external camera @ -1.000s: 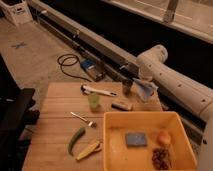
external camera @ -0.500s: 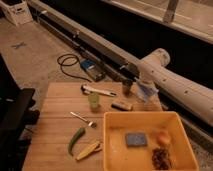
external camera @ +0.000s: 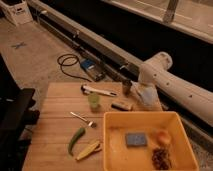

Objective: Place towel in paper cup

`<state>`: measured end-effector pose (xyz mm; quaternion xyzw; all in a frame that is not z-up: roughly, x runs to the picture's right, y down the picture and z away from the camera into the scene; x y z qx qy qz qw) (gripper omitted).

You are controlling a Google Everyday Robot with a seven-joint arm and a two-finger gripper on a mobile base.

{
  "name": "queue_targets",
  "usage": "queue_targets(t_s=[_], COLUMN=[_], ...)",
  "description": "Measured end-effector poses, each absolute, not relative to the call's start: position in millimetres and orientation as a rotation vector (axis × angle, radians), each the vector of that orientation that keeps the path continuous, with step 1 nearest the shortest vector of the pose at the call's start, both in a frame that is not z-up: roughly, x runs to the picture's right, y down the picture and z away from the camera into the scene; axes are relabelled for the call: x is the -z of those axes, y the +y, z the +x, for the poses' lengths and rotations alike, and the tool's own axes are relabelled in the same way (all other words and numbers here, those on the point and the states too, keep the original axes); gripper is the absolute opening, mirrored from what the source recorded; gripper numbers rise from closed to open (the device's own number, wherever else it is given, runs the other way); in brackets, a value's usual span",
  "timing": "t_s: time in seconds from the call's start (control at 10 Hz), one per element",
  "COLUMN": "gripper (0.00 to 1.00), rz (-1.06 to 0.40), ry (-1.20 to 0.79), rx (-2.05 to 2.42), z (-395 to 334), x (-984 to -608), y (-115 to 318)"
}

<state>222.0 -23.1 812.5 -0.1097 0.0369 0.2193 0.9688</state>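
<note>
A pale green paper cup [external camera: 93, 101] stands upright on the wooden table [external camera: 55, 130], near its far middle. The white arm reaches in from the right, and my gripper [external camera: 143, 91] hangs at its end over the table's far right edge. It is open above a crumpled whitish-blue towel [external camera: 145, 97]. The towel is to the right of the cup, well apart from it. A dark can [external camera: 126, 87] stands just left of the towel.
A white-handled tool [external camera: 100, 91], a small dark bar [external camera: 121, 105], a spoon [external camera: 82, 119], a green pepper [external camera: 76, 140] and a yellow corn piece [external camera: 89, 150] lie on the table. A yellow bin [external camera: 114, 150] at front right holds a blue sponge [external camera: 136, 139] and fruit. A black chair [external camera: 15, 115] stands at left.
The arm has moved a little sideways and the gripper has opened. The cup and the other table objects have not moved.
</note>
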Motion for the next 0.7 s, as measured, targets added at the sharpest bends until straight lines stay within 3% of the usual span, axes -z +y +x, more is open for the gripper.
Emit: queue_targets(t_s=[0.3,0.7], gripper=[0.8,0.8], rz=[-0.181,-0.081], ry=[0.07,0.086], rx=[-0.423,-0.396], z=[222.5,229.1], x=[-801.9,-748.1], y=[-40.0,-84.1])
